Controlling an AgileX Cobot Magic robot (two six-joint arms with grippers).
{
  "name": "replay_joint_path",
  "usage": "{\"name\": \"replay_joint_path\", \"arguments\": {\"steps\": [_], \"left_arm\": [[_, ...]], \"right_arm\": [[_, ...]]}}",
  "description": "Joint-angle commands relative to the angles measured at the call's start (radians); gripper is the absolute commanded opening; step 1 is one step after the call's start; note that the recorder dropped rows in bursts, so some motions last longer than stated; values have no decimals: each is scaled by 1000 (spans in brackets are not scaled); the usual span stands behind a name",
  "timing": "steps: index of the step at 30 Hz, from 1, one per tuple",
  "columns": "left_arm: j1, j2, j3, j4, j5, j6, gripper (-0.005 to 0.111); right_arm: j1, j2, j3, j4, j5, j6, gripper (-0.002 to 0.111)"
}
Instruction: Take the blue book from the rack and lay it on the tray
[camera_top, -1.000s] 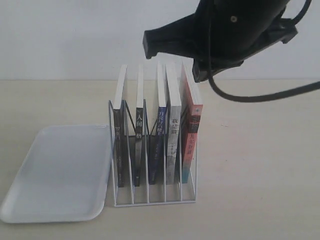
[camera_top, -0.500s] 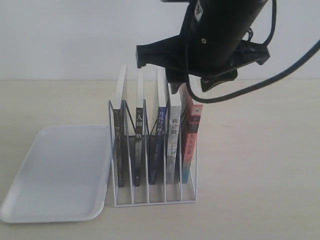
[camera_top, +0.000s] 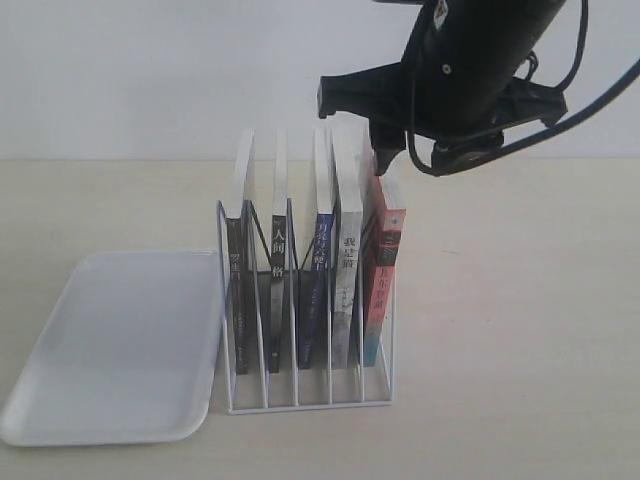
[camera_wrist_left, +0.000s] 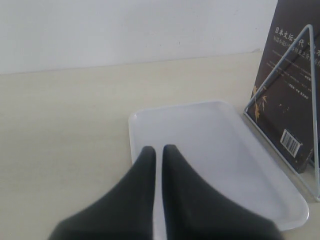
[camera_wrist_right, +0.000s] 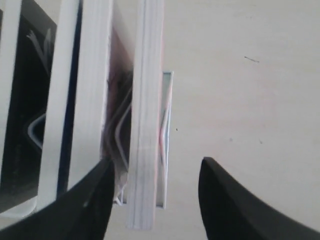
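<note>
OK, I'm holding my right pincer (camera_wrist_right: 157, 162) half open over the rack (camera_top: 310, 402), gripping nothing. Its fingers are straddling the top edge of the red-orange book (camera_top: 386, 262), not the blue book (camera_top: 317, 275). The blue book is standing upright in the rack, with a grey book (camera_top: 347, 290) between the two. My left pincer (camera_wrist_left: 159, 150) is hovering closed and empty in front of the tray (camera_top: 110, 350) on the worktop (camera_top: 520, 330).

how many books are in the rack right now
5, all upright in the rack, left to right in the exterior view: a black-spined book nearest the tray, a second black-spined book, the blue book, a grey-spined book, the red-orange book last. None looks hidden.
</note>
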Motion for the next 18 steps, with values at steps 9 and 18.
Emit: {"name": "replay_joint_path", "arguments": {"steps": [9, 18], "left_arm": [[4, -3, 3, 1, -2, -7, 5], [4, -3, 3, 1, -2, -7, 5]], "right_arm": [[-8, 51, -7, 5, -40, -37, 50], [-12, 62, -7, -17, -49, -38, 50]]}}
